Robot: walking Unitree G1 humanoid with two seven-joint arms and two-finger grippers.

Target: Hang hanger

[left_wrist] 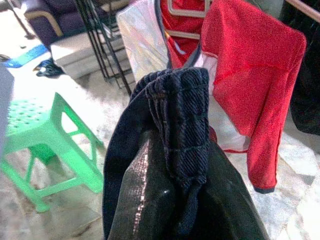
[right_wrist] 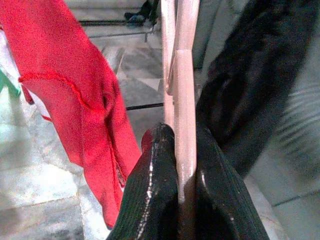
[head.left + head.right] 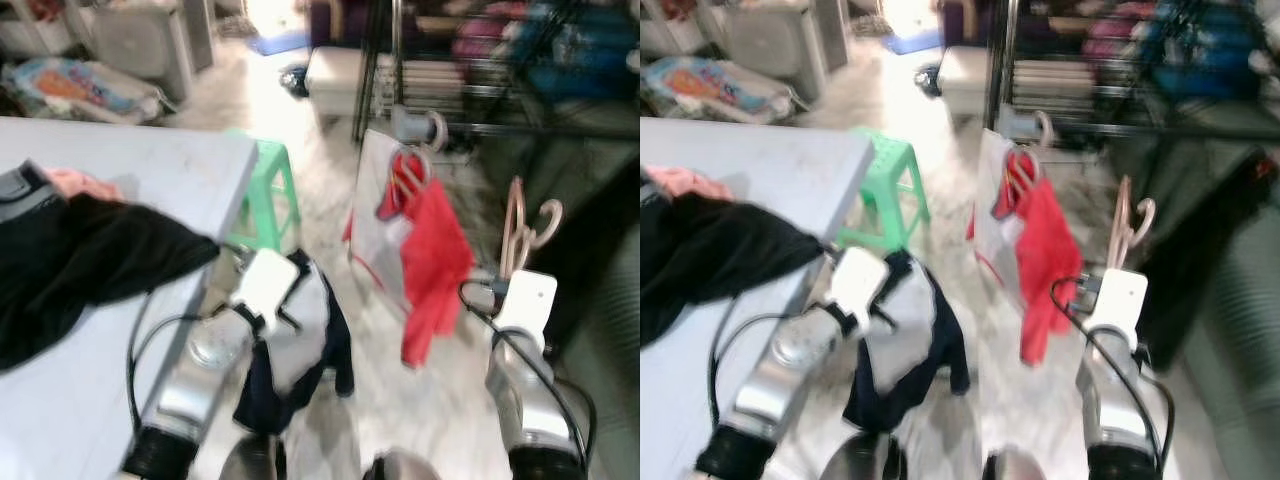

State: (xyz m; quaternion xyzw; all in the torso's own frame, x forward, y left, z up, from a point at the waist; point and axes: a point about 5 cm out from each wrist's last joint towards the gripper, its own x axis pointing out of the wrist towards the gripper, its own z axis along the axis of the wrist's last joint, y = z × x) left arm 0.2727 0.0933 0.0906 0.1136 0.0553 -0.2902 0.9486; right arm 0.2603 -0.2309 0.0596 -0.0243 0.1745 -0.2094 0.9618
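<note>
Both silver arms raised forward over a pale tiled floor (image 3: 300, 190), frames blurred. Left gripper (image 1: 182, 200) clenched on the collar of a dark navy and grey garment (image 3: 300, 345), which hangs from it just off the near right edge of the grey table (image 3: 120, 180) — fingers wrapped in the dark ribbed fabric in the left wrist view. Right gripper (image 2: 186, 200) clamped on a pale pink plastic hanger (image 3: 522, 228), held upright, one end topmost and hook to the side, out to the right and well apart from the table; black fingers (image 2: 150, 190) pressed to either side of the plastic in the right wrist view.

Between the two arms and a little farther off, a red and white garment (image 3: 432, 262) on another plastic hanger (image 3: 410, 175), hanging from a dark metal rack (image 3: 480, 70) of mostly bare bars, with cloth behind it. Black clothing (image 3: 80, 265) reaching to the table's right edge, a pink piece (image 3: 75, 183) just behind it. Green plastic stool (image 3: 268, 195) tucked at the table's far right corner. Dark drape (image 3: 590, 250) close on the right arm's outer side. Open floor running between stool and rack toward a bright far end, and again below the red garment, in front of both arms.
</note>
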